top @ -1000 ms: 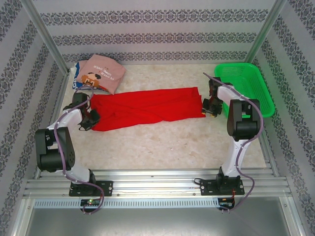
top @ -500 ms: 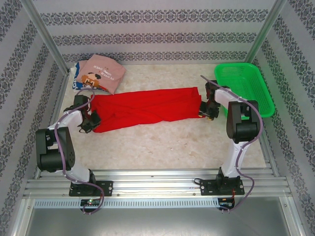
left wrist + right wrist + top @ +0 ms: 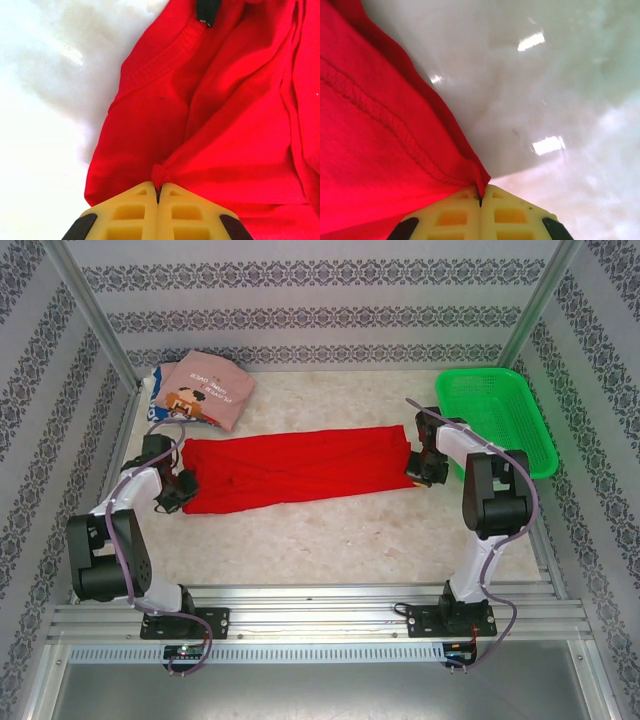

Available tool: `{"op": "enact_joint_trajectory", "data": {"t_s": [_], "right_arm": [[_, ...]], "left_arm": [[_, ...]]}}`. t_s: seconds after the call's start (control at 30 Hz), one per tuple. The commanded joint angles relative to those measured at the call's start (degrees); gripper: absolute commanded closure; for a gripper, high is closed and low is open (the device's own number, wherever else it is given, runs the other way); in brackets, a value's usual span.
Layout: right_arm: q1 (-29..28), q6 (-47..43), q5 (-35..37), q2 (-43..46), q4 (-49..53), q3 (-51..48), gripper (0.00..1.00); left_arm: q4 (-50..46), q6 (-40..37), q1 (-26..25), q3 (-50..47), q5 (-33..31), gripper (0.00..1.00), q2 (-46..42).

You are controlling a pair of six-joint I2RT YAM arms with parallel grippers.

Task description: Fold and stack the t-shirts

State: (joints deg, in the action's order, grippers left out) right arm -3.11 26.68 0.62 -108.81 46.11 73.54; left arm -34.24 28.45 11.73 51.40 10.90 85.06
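While the red t-shirt (image 3: pixel 300 468) lies stretched across the table (image 3: pixel 330 540), left gripper (image 3: pixel 158 194) is clamped on its left end, right gripper (image 3: pixel 480 200) clamped on its right hem corner, dusty-pink t-shirt (image 3: pixel 205 390) folded far-left.

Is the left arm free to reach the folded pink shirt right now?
Probably not yet: the left end effector is shut on the red t-shirt. The pink shirt lies close beyond it, nothing between.

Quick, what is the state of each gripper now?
Left gripper: shut on the red shirt.
Right gripper: shut on the red shirt.
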Motion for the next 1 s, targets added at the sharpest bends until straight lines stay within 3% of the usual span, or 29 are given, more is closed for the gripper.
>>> {"op": "enact_joint_trajectory", "data": {"t_s": [0.0,0.17,0.2,0.23,0.3,0.4,0.47,0.6,0.7,0.77,0.97], "right_arm": [[0.7,-1.1,3.3,2.9,2.6,-2.3,1.0],[0.6,-0.7,3.1,2.9,1.9,-4.3,1.0],[0.5,-0.6,3.1,3.0,2.0,-4.4,0.96],[0.5,-0.4,2.8,3.2,2.1,-4.4,0.91],[0.3,-0.3,2.2,4.2,2.5,-4.5,0.83],[-0.2,-0.2,1.5,6.8,3.4,-4.5,0.68],[-0.6,-0.3,0.9,8.4,4.5,-4.3,0.65],[-1.5,-1.2,-0.4,11.0,6.5,-3.5,0.54],[-2.3,-2.2,-1.0,12.6,7.3,-2.8,0.4],[-2.7,-3.1,-2.2,13.7,7.1,-2.4,0.3],[-3.9,-6.6,-7.0,17.6,3.7,-2.1,0.13]], "left_arm": [[-4.2,-1.5,0.7,-1.7,-2.3,0.96,-1.7],[-4.9,-0.6,0.7,-4.2,-2.7,0.95,-2.9],[-5.2,-0.4,0.7,-4.3,-2.7,0.94,-3.0],[-5.5,-0.2,0.7,-4.3,-2.9,0.9,-3.2],[-6.4,0.4,0.7,-3.8,-3.3,0.71,-4.1],[-10.9,1.9,0.7,-0.4,-6.1,0.52,-7.0],[-14.3,3.0,0.3,3.2,-7.0,0.42,-9.6],[-19.6,4.2,-5.2,10.5,-10.7,0.39,-12.3],[-19.4,3.8,-10.8,13.9,-9.2,0.38,-10.1],[-17.9,1.9,-14.9,14.9,-7.6,0.39,-7.3],[-15.9,-2.1,-24.1,17.3,-5.3,0.46,3.3]]}}
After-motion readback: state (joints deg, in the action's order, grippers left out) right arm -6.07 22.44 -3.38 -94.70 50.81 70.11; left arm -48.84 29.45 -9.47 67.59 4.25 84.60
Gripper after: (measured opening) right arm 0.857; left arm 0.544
